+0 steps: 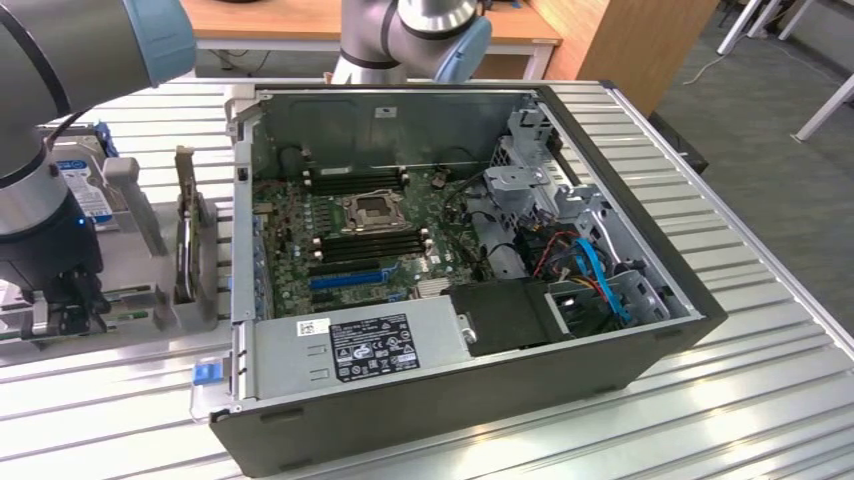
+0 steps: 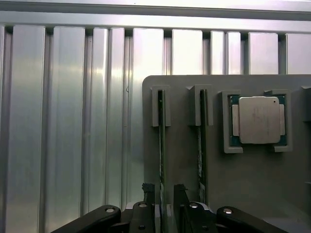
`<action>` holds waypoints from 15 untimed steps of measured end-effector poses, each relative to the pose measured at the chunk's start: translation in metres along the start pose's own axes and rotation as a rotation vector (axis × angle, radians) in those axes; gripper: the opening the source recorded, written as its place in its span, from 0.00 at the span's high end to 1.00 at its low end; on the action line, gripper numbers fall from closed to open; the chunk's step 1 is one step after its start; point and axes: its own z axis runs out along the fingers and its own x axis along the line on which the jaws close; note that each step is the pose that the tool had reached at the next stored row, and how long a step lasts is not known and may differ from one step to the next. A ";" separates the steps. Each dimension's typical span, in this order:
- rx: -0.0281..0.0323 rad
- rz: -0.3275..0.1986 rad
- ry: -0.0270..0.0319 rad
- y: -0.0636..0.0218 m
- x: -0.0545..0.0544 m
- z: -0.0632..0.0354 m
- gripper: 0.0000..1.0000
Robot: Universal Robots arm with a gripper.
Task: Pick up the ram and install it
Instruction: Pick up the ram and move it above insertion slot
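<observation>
Two thin green ram sticks stand on edge in slots of a grey holder [image 2: 184, 194]: one ram [image 2: 161, 136] and a second stick [image 2: 200, 145] beside it. My gripper [image 2: 164, 190] is open, and its dark fingertips [image 2: 148, 190] straddle the near end of the first ram with a small gap on each side. In the exterior view the gripper [image 1: 64, 305] hangs low over the holder at the exterior view's left, beside the open computer case [image 1: 641, 350]. The motherboard [image 1: 360, 230] lies inside with long black slots [image 1: 376, 240] around the processor socket.
A silver processor [image 2: 259, 120] sits in a recess of the holder next to the sticks. A blue-labelled hard drive [image 1: 83, 178] and an upright card [image 1: 187, 225] stand on the fixture between the arm and the case. A power supply [image 1: 360, 345] and cables [image 1: 594, 270] fill the case's near side. Ribbed metal table [image 2: 73, 121].
</observation>
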 end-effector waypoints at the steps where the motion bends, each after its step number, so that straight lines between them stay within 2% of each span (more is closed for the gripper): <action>1: 0.0000 0.000 0.0000 0.0000 0.000 0.0008 0.71; 15: 0.0000 0.000 0.0000 -0.0001 -0.002 0.0018 0.71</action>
